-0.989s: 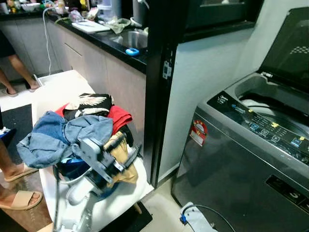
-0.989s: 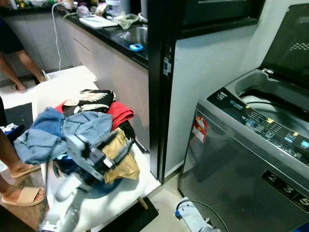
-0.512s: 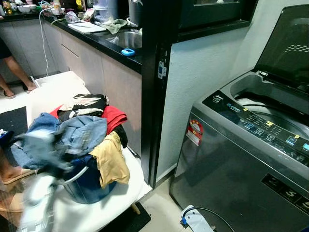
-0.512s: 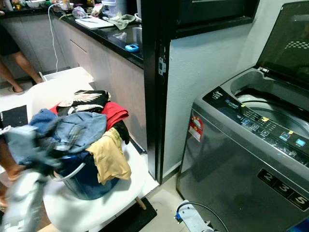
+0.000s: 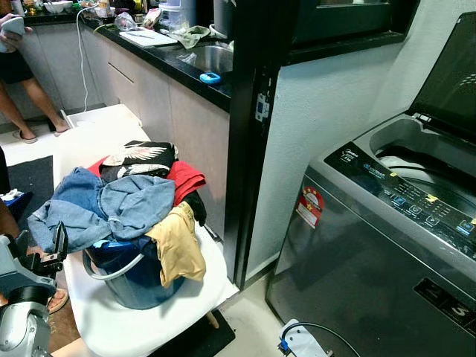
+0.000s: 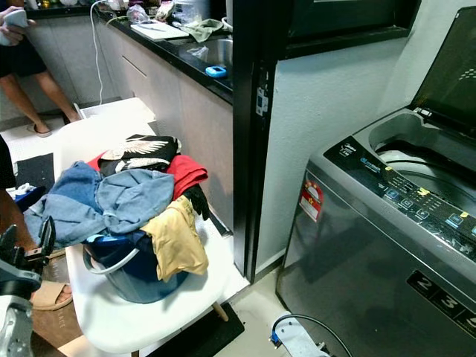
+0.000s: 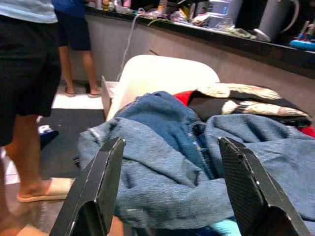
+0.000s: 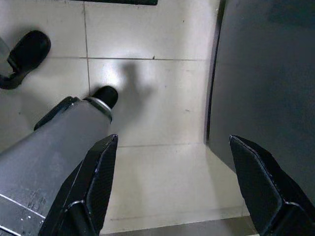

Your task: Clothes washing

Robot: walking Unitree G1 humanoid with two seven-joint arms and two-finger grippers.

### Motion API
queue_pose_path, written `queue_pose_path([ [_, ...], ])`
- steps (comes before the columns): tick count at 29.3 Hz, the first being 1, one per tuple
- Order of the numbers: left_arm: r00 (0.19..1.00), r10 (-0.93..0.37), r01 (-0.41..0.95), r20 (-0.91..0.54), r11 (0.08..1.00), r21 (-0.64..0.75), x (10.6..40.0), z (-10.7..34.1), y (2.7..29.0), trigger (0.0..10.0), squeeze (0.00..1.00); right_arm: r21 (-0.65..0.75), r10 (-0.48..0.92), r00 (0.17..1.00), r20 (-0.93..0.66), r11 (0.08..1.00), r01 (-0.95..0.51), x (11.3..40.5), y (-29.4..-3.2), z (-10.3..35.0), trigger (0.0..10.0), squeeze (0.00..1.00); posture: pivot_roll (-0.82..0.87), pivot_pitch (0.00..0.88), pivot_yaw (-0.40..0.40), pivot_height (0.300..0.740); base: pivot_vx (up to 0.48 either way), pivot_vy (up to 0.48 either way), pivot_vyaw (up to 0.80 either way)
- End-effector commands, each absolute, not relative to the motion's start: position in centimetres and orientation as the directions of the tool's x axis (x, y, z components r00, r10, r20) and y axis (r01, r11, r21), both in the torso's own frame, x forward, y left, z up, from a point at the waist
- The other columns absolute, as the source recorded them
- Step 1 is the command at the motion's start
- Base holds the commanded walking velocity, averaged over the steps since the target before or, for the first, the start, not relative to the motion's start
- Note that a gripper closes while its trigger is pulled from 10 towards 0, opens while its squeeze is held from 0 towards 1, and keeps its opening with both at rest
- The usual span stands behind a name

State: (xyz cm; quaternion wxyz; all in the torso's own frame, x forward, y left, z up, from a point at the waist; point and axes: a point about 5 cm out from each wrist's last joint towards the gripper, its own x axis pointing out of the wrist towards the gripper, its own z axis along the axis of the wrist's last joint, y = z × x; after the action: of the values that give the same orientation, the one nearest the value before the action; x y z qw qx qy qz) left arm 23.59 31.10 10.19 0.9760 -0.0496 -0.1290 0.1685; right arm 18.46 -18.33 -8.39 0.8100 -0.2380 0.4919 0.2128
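Observation:
A blue bucket (image 5: 130,286) heaped with laundry stands on a white chair (image 5: 149,327). On top lie blue denim clothes (image 5: 111,208), with a tan garment (image 5: 178,249) hanging over the rim, a red one (image 5: 186,178) and a black printed one (image 5: 137,158) behind. The grey top-loading washing machine (image 5: 372,268) is at the right, lid (image 5: 457,82) up and drum (image 5: 424,160) open. My left gripper (image 5: 41,245) is low at the left of the chair, open and empty, facing the denim (image 7: 172,167). My right gripper (image 8: 173,140) hangs open over the tiled floor.
A black pillar and kitchen counter (image 5: 178,63) run behind the chair. One person's sandalled foot (image 5: 56,297) is close beside my left arm, and another person (image 5: 15,67) stands at the far left. A white part of my right arm is before the washer.
My left arm has drawn back from over the tan garment and bucket to the chair's left side, holding nothing. The camera has shifted slightly.

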Motion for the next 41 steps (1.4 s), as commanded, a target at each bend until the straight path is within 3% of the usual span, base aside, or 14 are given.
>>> queue_pose_path([
  [1, 0.928, 0.302, -0.274, 0.219, 0.950, -0.151, 24.6, 10.1, 30.2, 10.0, 0.00, -0.174, 0.097, 0.408, -0.908, 0.798, -0.577, 18.0, -18.9, -8.6, 10.0, 0.00, 0.21, 0.000, -0.078, 0.740, 0.000, 0.000, -0.80],
  [7, 0.943, 0.244, -0.226, 0.226, 0.969, -0.103, 25.4, 10.5, 29.5, 10.0, 0.00, -0.180, 0.088, 0.405, -0.910, 0.797, -0.576, 17.7, -19.1, -8.6, 10.0, 0.00, 0.20, 0.000, -0.076, 0.740, 0.000, 0.000, -0.13],
  [9, 0.953, 0.220, -0.231, 0.207, 0.972, 0.029, 25.8, 10.8, 29.8, 10.0, 0.00, -0.183, 0.082, 0.400, -0.913, 0.793, -0.581, 17.5, -19.3, -8.7, 10.0, 0.00, 0.20, 0.000, -0.076, 0.740, 0.000, 0.000, 0.00],
  [18, 0.951, 0.272, -0.293, 0.148, 0.945, 0.147, 25.4, 10.2, 30.8, 10.0, 0.00, -0.194, 0.066, 0.388, -0.919, 0.782, -0.592, 17.1, -20.0, -8.8, 10.0, 0.00, 0.19, 0.000, -0.072, 0.740, 0.000, 0.000, 0.00],
  [25, 0.938, 0.341, -0.344, 0.052, 0.937, 0.064, 24.1, 7.4, 30.7, 10.0, 0.00, -0.206, 0.054, 0.380, -0.923, 0.766, -0.609, 17.0, -20.6, -8.7, 10.0, 0.00, 0.19, 0.000, -0.089, 0.740, 0.000, 0.000, 0.00],
  [41, 0.951, 0.307, -0.308, -0.036, 0.938, -0.159, 24.9, 5.5, 29.7, 10.0, 0.00, -0.222, 0.045, 0.386, -0.921, 0.755, -0.617, 17.3, -20.9, -8.6, 10.0, 0.00, 0.18, 0.000, -0.094, 0.740, 0.000, 0.000, 0.00],
])
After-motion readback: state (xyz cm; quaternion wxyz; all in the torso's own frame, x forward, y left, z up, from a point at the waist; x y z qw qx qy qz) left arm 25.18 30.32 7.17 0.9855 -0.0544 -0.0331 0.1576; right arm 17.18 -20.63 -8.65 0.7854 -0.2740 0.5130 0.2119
